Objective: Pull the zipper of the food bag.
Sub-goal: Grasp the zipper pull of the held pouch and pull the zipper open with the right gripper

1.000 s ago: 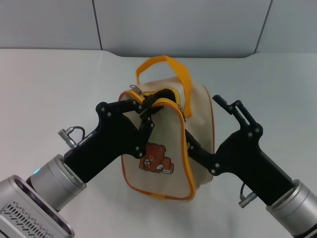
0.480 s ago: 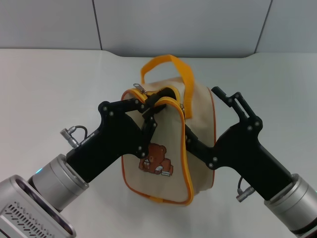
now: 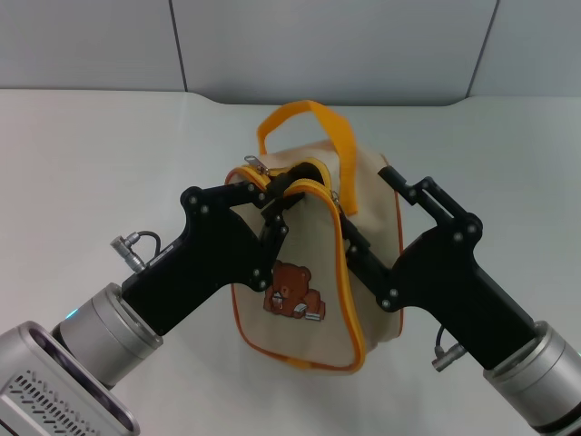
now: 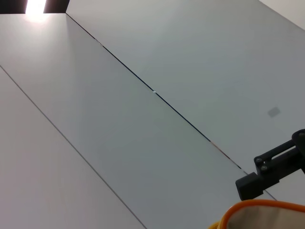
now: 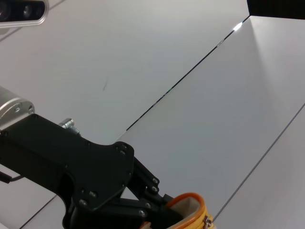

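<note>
Orange zipper is partly open; left hand grasps the bag, right hand unclear.

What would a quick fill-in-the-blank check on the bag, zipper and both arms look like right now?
1. The food bag has a brown ____ printed on its side.
2. The zipper track is partly ____, showing a dark gap.
3. The left gripper is at the bag's ____ edge.
4. The right gripper reaches the bag from the robot's ____ side.

Missing words: bear; open; top; right
</note>
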Motion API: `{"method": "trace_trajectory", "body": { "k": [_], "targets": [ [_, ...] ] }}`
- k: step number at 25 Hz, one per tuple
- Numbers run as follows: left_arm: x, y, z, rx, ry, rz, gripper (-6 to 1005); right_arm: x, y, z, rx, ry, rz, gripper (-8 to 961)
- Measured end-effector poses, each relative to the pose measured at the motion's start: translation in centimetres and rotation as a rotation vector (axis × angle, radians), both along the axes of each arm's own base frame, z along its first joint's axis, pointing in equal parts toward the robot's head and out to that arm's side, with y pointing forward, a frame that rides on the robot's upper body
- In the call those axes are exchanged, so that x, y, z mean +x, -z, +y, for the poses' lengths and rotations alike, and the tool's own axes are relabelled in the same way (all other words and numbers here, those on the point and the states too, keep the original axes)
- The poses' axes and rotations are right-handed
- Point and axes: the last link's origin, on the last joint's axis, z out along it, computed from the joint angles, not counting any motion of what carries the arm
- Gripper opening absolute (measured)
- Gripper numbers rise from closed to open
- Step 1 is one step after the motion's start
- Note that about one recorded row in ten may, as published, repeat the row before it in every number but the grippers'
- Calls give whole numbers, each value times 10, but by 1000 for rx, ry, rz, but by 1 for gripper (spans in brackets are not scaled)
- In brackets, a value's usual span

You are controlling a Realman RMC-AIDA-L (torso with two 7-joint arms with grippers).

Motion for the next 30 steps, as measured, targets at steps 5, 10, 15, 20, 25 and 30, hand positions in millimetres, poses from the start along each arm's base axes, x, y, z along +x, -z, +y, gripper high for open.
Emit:
{"method": "trace_trajectory", "body": {
  "k": [5, 10, 15, 20, 25, 30],
  "targets": [
    [0, 0, 0, 0, -1, 0, 78, -1, 1, -1, 21, -7, -17, 615],
    [0, 0, -1, -2, 0, 1, 80, -2, 4, -2, 20, -1, -27, 464],
    [0, 1, -1, -4, 1, 2, 81, -3, 5, -2, 12, 3, -26, 225],
    [0, 1, 0, -6, 1, 0, 83, -2, 7, -3, 1, 14, -28, 45],
    [1, 0, 1, -5, 0, -3, 84, 14, 12, -23, -29, 92, -38, -2],
    [2, -1, 4, 0, 0, -6, 85, 48, 21, -66, -89, 240, -89, -1]
  ]
}}
